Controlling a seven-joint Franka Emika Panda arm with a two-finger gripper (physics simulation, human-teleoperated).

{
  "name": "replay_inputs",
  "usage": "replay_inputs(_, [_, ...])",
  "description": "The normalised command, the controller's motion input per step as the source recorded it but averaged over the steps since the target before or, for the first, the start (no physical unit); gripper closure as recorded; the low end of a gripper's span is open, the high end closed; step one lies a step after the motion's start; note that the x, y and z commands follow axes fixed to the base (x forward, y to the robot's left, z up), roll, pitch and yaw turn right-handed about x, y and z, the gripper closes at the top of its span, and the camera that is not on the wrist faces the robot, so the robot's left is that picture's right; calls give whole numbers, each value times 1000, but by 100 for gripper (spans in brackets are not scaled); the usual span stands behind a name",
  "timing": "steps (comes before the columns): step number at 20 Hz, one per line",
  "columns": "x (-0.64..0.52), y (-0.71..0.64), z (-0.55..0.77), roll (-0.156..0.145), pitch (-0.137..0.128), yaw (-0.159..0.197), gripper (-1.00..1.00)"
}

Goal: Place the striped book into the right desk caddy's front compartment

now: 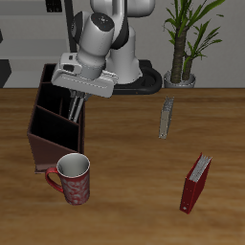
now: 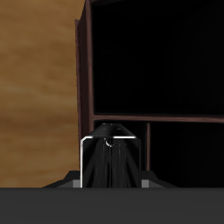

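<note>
Tool [image 1: 75,108] grips the thin black-and-grey striped book [image 1: 73,107], held tilted with its long axis slanting downward, partly inside the dark reddish-brown wooden right desk caddy [image 1: 43,142], whose front compartment lies nearer the tabletop's [image 1: 134,191] front edge.

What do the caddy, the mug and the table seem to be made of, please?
Caddy: dark reddish-brown wood, matte, judging by its flat panels and dividers. Mug: probably glazed ceramic, red with a pale patterned body and a faint sheen. Table: wood or a wood-look veneer, showing warm brown grain streaks; as a render, it leaves that open.
</note>
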Motion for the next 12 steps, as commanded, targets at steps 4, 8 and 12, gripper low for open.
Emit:
replay_inputs(4, [36, -44, -164, 2, 43, 5, 100])
replay_inputs(8, [-15, -125, -121, -30, 40, -19, -100])
replay_inputs(12, [38, -68, -9, 1, 25, -27, -100])
